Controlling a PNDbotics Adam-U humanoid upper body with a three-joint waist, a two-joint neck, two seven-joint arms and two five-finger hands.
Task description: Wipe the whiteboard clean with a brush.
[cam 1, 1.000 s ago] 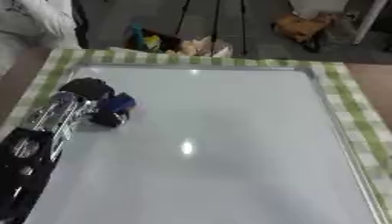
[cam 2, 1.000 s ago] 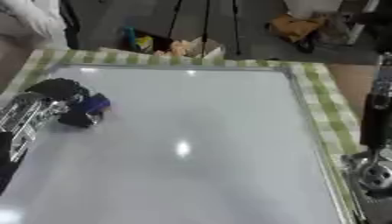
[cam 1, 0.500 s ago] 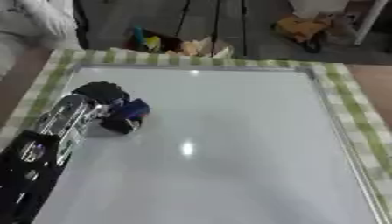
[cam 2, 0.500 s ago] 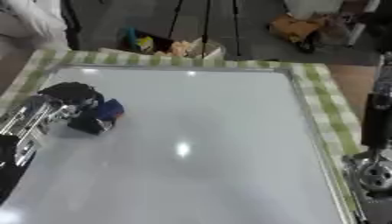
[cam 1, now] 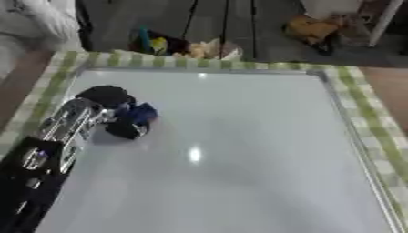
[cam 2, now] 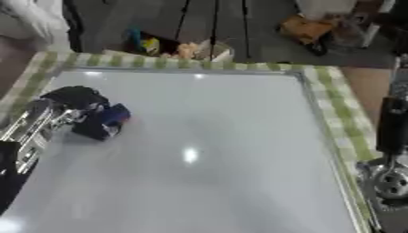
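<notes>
Your left hand (cam 1: 108, 98) has its fingers curled round the blue brush (cam 1: 134, 119), pressed on the whiteboard (cam 1: 239, 150), left of frame.

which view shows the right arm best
The right eye view: the right arm runs down the picture's right edge beside the whiteboard, black above a silver joint. Its hand is in the top right corner. The left eye view shows none of it.

Both eyes look steeply down from the head onto the whiteboard (cam 1: 239, 150), facing its far edge. They share nearly the whole board; only the right eye shows the right arm (cam 2: 390, 150) beside it.
</notes>
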